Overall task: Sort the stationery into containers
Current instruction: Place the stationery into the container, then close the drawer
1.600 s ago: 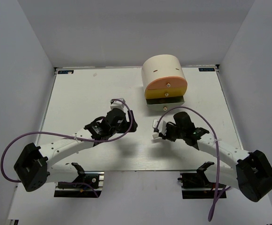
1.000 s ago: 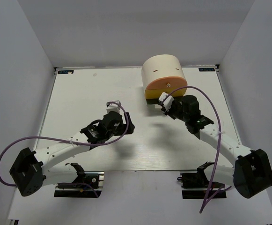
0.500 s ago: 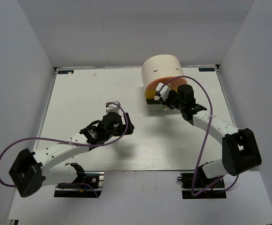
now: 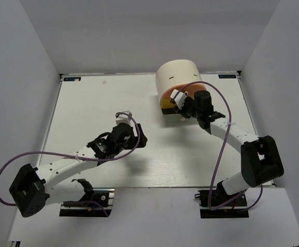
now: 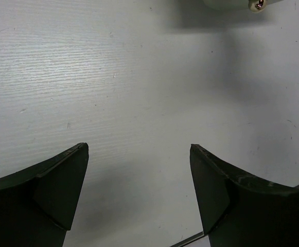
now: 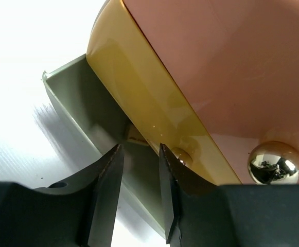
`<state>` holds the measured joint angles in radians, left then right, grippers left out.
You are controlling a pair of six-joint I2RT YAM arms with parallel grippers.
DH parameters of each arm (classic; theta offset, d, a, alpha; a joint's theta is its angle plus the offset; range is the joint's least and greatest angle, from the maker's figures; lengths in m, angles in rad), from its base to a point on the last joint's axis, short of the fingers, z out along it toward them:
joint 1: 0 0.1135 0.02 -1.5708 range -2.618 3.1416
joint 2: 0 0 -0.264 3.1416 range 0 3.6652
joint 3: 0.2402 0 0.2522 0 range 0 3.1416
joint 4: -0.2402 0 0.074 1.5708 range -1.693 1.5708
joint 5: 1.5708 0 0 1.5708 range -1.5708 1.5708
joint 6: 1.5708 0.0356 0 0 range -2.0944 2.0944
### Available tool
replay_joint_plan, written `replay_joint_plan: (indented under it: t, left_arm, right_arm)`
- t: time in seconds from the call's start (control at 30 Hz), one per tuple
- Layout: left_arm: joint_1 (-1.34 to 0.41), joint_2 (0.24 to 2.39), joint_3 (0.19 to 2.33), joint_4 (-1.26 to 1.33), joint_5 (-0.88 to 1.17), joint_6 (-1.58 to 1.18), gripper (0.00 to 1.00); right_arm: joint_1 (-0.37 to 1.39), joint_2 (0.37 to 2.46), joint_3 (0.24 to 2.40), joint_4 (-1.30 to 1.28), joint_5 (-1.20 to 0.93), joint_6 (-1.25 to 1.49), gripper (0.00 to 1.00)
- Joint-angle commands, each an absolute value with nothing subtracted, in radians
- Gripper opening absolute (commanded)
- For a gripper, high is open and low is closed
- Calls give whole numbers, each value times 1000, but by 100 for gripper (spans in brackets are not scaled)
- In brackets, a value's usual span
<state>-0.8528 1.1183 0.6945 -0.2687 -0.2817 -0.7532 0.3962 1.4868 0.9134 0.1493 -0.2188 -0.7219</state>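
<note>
Overhead, the white table (image 4: 87, 103) carries the cream half-cylinder organizer (image 4: 176, 72) at its far edge, right of centre, with the flat drawer face turned toward the arms. The left arm (image 4: 72, 162) reaches over the middle of the table, well apart from the organizer. The right arm (image 4: 231, 135) stretches forward to the organizer's front.

Three drawers are stacked there. The orange drawer (image 6: 216, 62) on top and the yellow drawer (image 6: 139, 87) below it sit pushed in. The grey-green drawer (image 6: 72, 98) at the bottom is pulled out onto the table.

The left gripper (image 5: 139, 149) hangs over bare tabletop, its fingers spread wide with nothing between them. The right gripper (image 6: 139, 175) is poised over the pulled-out drawer, just beside the yellow front. Its fingers are parted by only a narrow gap and hold nothing.

A shiny round knob (image 6: 268, 162) sits on the orange front. A smaller knob (image 6: 182, 154) on the yellow one lies close to the right gripper's finger. A small tan piece (image 6: 136, 136) shows inside the grey-green drawer, too hidden to identify.
</note>
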Motion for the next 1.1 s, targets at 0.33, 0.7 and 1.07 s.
replay_joint_plan:
  t: [0.33, 0.7, 1.07]
  left_arm:
    - [-850, 1112, 695, -259, -301, -759, 89]
    - [-850, 1112, 695, -259, -301, -759, 89]
    - [-850, 1112, 695, -268, -301, -759, 89]
  right_arm:
    - [356, 1375, 876, 60, -474, -782, 0]
    - [350, 1446, 894, -91, -519, -885, 0]
    - [357, 1589, 983, -17, -361, -851, 0]
